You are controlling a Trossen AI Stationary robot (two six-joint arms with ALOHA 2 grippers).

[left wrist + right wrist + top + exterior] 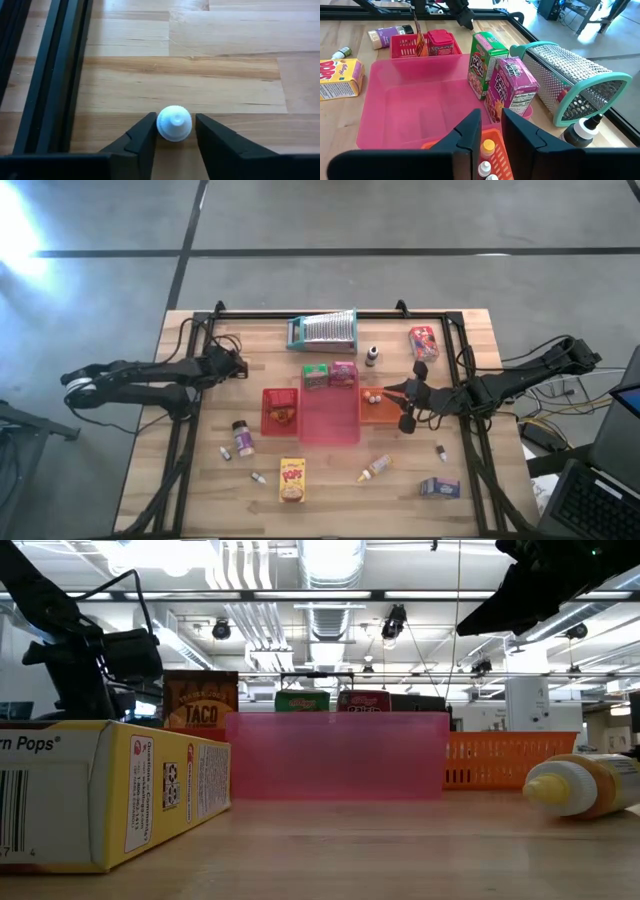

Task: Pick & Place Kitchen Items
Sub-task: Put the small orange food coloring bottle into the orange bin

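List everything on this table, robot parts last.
pink tray: one, centre
red basket: one, left of tray
orange basket: one, right of tray, small bottles inside
grater: one, silver and teal, back edge
green box, pink box: one each, inside tray, back end
red box: one, back right
yellow box: one, front
blue box: one, front right
spice jar: one, purple label, front left
squeeze bottle: one, yellow, lying down
dark-capped bottle: one, beside grater
tiny bottles: three loose, front
left gripper: open, astride white cap
right gripper: slightly open, over orange basket
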